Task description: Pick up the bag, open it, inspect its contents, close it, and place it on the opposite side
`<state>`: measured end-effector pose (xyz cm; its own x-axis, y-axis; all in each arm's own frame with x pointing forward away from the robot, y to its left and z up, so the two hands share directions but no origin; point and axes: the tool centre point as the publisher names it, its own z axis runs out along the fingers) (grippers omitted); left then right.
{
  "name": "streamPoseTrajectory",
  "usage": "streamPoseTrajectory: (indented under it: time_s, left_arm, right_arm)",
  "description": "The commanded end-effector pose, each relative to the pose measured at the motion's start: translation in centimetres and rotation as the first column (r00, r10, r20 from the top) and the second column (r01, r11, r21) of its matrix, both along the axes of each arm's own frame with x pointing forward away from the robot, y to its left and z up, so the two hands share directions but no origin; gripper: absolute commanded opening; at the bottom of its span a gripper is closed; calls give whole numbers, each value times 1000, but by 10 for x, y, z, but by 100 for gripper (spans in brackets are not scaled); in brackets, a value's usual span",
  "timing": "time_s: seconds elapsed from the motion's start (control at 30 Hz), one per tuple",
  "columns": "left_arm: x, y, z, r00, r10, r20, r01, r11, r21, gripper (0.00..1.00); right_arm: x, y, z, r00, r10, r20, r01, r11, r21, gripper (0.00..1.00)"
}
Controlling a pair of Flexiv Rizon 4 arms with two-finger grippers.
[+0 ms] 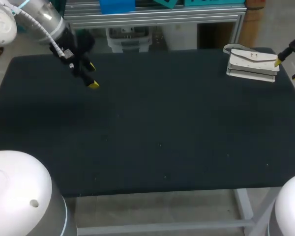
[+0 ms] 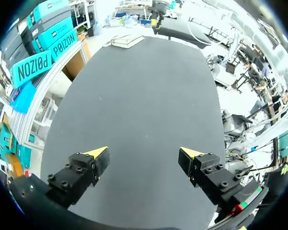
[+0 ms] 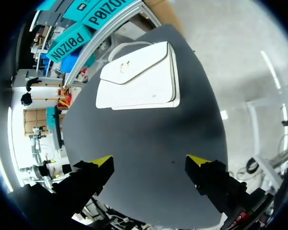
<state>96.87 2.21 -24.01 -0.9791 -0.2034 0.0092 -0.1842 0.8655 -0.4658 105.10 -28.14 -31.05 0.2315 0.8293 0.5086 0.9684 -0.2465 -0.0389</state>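
Black table [image 1: 162, 123] with two arms, seen from above and from each wrist.

**Bag.** The white bag [image 3: 139, 76] lies flat at the far right corner of the table. Its flap [image 3: 134, 64] is folded down over the front, and its strap [image 1: 233, 47] loops out on the table at the end nearer the middle.

**Right gripper.** The right gripper [image 3: 150, 160] comes in from the right edge and hangs just beside the bag's outer end. Its fingers [image 3: 216, 179] stand wide apart and grasp nothing. In the right wrist view the bag lies ahead of the two yellow tips, not between them, with a strip of bare table separating them. From overhead one yellow tip appears at the bag's edge, but whether it touches cannot be told.

**Left gripper.** The left gripper [image 2: 144, 153] hangs over the far left part of the table, well apart from the bag. Its fingers are likewise spread wide, with only bare table surface showing between them. In the left wrist view the bag and the right gripper appear small at the table's far end.
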Motion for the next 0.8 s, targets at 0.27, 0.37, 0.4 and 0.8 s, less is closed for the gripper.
streamPoseTrajectory:
  time_s: [0.27,0.37,0.4,0.8]
  left_arm:
    - [13,-17,-17,991,-97,96,107,988,-108,100]
    - [16,-21,-17,988,-114,103,126,986,-113,100]
    - [16,-22,-17,988,-118,103,130,985,-115,100]
    - [22,-30,-19,981,-153,115,167,978,-124,100]
  right_arm:
    - [23,-14,-18,999,-41,-12,42,998,51,100]
    - [28,-17,-23,998,-68,1,68,996,57,100]
    - [30,-18,-24,997,-71,3,71,996,55,100]
    - [63,-36,-39,987,-152,56,148,986,70,98]
